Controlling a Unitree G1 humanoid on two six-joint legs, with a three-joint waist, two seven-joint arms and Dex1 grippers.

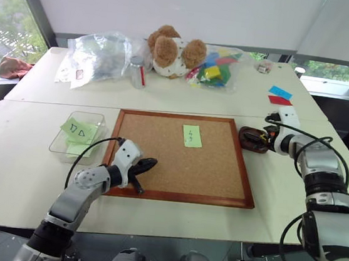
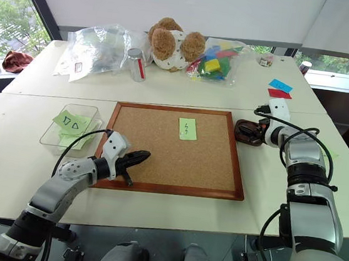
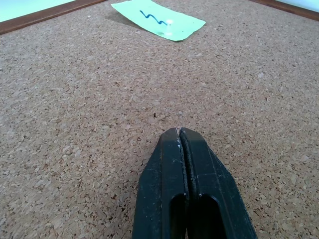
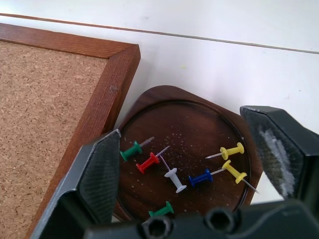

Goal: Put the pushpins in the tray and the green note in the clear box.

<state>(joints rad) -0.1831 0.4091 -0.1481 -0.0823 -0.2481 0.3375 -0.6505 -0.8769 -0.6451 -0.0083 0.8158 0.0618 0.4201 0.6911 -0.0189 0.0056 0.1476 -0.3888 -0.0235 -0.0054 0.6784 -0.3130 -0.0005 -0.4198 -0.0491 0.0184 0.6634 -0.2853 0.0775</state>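
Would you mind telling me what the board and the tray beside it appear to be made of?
The board looks like cork, matte with a speckled, granular face, set in a reddish-brown, seemingly wooden frame. The tray looks like dark wood with a smooth, slightly glossy finish; faint grain shows, though stained or moulded material can't be ruled out.

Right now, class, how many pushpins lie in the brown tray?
7 in the tray: two green, one red, one white, one blue, two yellow. The right pincer may hide more.
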